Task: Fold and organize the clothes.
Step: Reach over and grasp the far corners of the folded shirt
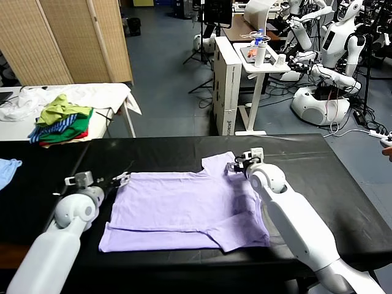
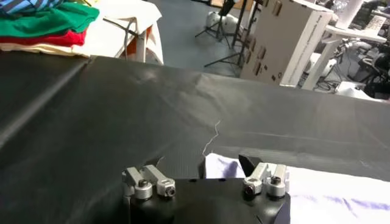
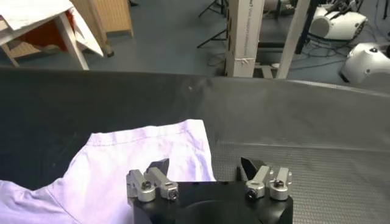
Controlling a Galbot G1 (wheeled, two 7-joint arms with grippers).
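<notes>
Left claw (image 1: 122,179) and right claw (image 1: 236,165) both low, fingers spread wide, arms reaching forward.

Black-covered work table (image 1: 165,147) in front, blue-grey floor (image 1: 165,67) behind. Woven folding screen (image 1: 67,40) far left, white side table (image 1: 104,98) below it with green, striped and red clothes pile (image 1: 61,122). White cabinet (image 1: 228,79), small white stand (image 1: 260,67), tripods and cables beyond.
</notes>
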